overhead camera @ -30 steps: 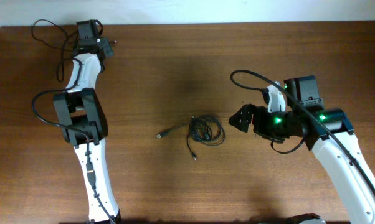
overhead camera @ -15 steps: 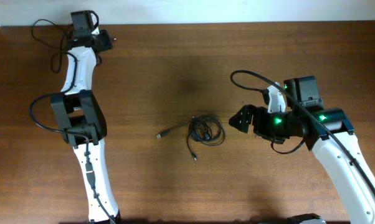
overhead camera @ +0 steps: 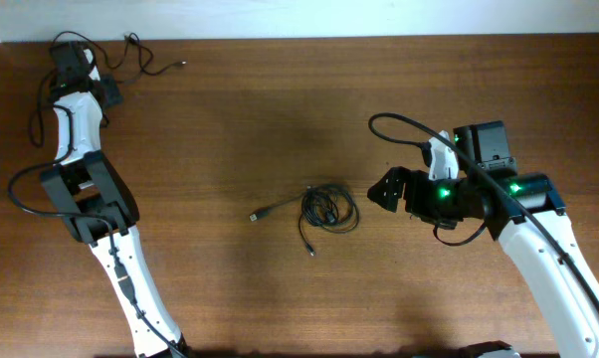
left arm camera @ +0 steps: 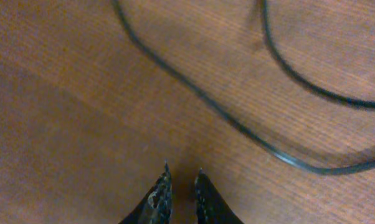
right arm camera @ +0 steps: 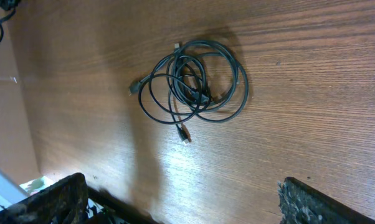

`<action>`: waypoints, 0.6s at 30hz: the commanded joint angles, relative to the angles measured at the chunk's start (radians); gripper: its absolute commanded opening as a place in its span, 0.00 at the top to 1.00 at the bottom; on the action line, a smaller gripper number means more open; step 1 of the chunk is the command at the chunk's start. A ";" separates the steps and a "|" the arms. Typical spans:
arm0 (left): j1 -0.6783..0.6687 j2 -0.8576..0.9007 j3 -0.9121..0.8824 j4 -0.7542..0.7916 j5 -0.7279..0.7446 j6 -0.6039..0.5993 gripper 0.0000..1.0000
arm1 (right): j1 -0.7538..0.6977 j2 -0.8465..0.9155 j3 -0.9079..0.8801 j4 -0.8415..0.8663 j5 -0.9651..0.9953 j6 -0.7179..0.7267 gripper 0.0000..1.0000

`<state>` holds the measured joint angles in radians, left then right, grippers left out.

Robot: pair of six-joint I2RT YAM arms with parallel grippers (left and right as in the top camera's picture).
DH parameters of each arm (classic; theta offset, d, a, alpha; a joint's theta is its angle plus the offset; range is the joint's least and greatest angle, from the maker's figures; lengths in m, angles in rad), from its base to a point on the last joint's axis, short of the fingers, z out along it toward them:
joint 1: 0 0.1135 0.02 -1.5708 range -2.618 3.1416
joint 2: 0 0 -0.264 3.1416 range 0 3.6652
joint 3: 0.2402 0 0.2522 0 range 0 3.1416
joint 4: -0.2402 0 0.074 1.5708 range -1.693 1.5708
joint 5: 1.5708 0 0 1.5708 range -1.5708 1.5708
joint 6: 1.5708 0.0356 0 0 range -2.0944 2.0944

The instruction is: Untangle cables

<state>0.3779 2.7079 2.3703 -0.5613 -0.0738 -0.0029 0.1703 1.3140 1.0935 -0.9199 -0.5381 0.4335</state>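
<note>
A: Starting w/ the table (overhead camera: 230,119): where's everything?
B: Centre, the right gripper (overhead camera: 384,189) is spread wide and empty, just right of the cable bundle (overhead camera: 329,209). Far left corner, the left gripper (left arm camera: 182,182) has its tips nearly pressed together, pinching nothing. A loose cable (left arm camera: 237,123) lies near it.
A: Best way into the bundle?
B: IMO drop onto an outer loop, not the dense middle. Pinch 1 strand only, pull slow twd the right. The plug (overhead camera: 257,215) at its left may snag.
</note>
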 commanded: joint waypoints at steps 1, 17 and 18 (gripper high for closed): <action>0.003 0.080 0.001 0.032 0.112 0.026 0.87 | 0.007 0.002 0.006 -0.001 0.012 -0.007 0.01; 0.009 0.025 0.002 0.156 0.116 0.023 0.01 | 0.007 0.002 0.006 -0.001 0.013 0.012 0.01; 0.010 -0.016 0.002 0.121 0.056 0.016 0.01 | 0.007 0.002 0.006 -0.001 0.013 0.011 0.01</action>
<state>0.3771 2.7560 2.3783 -0.3786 0.0586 0.0238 0.1703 1.3140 1.0935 -0.9195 -0.5381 0.4446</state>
